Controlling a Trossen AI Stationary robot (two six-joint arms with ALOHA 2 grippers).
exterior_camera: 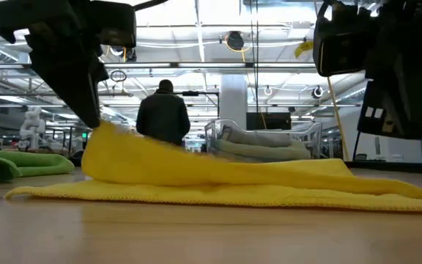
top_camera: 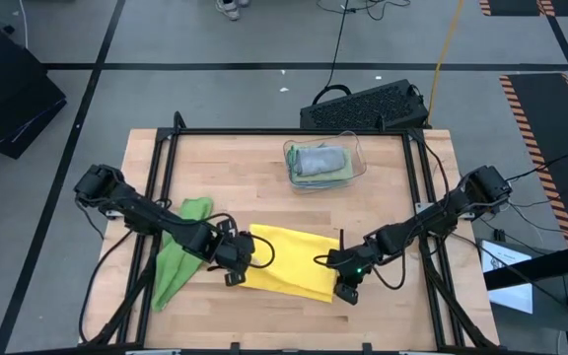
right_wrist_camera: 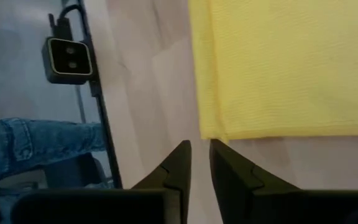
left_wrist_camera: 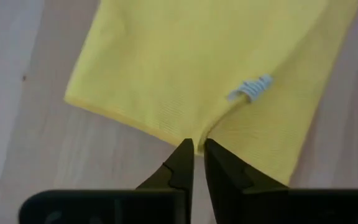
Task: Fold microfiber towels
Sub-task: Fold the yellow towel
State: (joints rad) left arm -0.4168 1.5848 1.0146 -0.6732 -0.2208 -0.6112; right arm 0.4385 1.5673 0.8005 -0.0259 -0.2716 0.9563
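A yellow towel (top_camera: 289, 261) lies on the table's near middle, its long side running left to right. My left gripper (top_camera: 233, 264) is at its left end, shut on its edge. The raised end shows in the low view (exterior_camera: 105, 143). My right gripper (top_camera: 348, 288) hovers shut and empty above the table just off the towel's right near corner (right_wrist_camera: 213, 132). A bright green towel (top_camera: 177, 254) lies crumpled on the table to the left. Grey and green towels lie in a clear bin (top_camera: 325, 163). My left gripper (left_wrist_camera: 197, 146) pinches the yellow towel's edge (left_wrist_camera: 199, 135) at its left end between its two fingertips. The cloth puckers at the pinch. That end is lifted off the table as an upper layer, while a lower layer (exterior_camera: 57, 192) and the rest lie flat.
The clear bin stands at the table's far middle. A black keyboard-like object (top_camera: 363, 106) sits behind the table's far edge. A person (exterior_camera: 163, 114) stands in the room beyond, and a leg in jeans (right_wrist_camera: 36, 149) shows by the table's near side.
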